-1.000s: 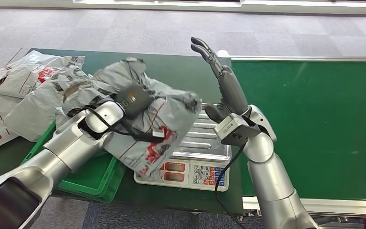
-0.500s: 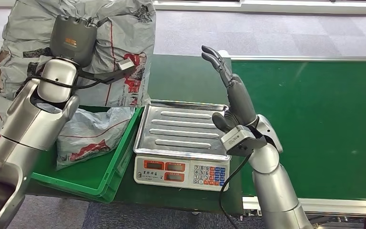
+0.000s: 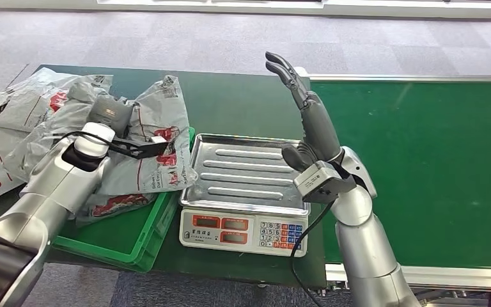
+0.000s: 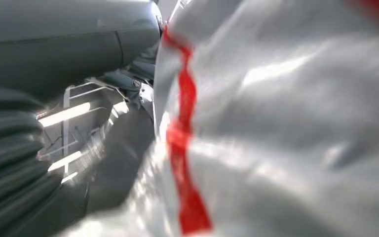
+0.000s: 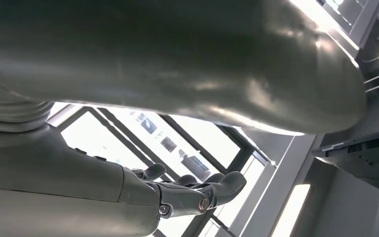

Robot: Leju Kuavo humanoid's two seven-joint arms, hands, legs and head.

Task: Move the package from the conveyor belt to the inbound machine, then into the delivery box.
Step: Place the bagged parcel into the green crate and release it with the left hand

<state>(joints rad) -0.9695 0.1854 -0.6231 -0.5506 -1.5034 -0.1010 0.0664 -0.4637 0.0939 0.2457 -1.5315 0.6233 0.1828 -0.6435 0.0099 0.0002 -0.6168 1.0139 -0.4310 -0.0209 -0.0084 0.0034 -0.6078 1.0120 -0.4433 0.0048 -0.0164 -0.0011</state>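
1. Package [image 3: 156, 137]: a crumpled grey mailer with red print, upright over the far right corner of the green crate [image 3: 124, 240], left of the scale.
2. Left hand [image 3: 109, 114] is pressed into the package; its fingers are hidden behind the wrist, so I cannot tell their grip. The left wrist view is blurred grey plastic [image 4: 286, 123].
3. Right hand [image 3: 307, 109] is raised above the scale [image 3: 249, 192], fingers straight and apart, grasping nothing.
4. More grey mailers [image 3: 19, 109] lie at the far left; the green conveyor belt [image 3: 435, 166] runs on the right.
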